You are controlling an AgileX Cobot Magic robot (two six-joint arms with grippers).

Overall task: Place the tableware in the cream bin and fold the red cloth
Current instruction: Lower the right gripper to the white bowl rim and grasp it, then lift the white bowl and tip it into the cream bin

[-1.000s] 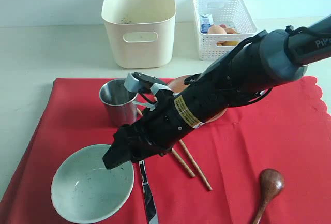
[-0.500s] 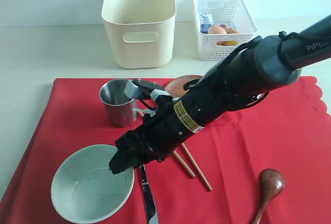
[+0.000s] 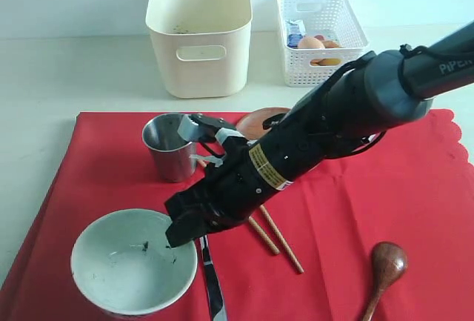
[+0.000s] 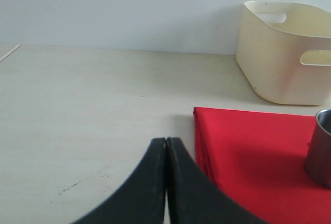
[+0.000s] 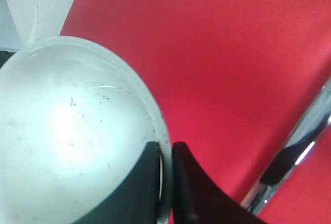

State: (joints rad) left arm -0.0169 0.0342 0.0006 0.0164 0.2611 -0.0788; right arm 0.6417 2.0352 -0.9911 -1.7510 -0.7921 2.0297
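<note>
My right gripper (image 3: 176,235) (image 5: 166,154) is shut on the rim of the pale green-white bowl (image 3: 126,265) (image 5: 62,136), one finger inside and one outside, and the bowl sits tilted above the red cloth (image 3: 415,187) (image 5: 217,53). The steel cup (image 3: 167,145) (image 4: 321,146) stands behind it. The metal knife (image 3: 212,285) (image 5: 289,146), two chopsticks (image 3: 280,239) and dark wooden spoon (image 3: 386,266) lie on the cloth. The brown plate (image 3: 255,119) peeks from behind the arm. The cream bin (image 3: 199,32) (image 4: 287,50) stands at the back. My left gripper (image 4: 166,146) is shut and empty over the bare table, out of the exterior view.
A white lattice basket (image 3: 320,35) with food items stands right of the cream bin. The red cloth's left edge (image 4: 199,146) lies just beside my left gripper. Pale tabletop (image 3: 74,76) surrounds the cloth.
My right gripper closed on the bowl's rim, and the bowl has tipped and lifted slightly off the cloth. The left gripper view has no earlier frame.
</note>
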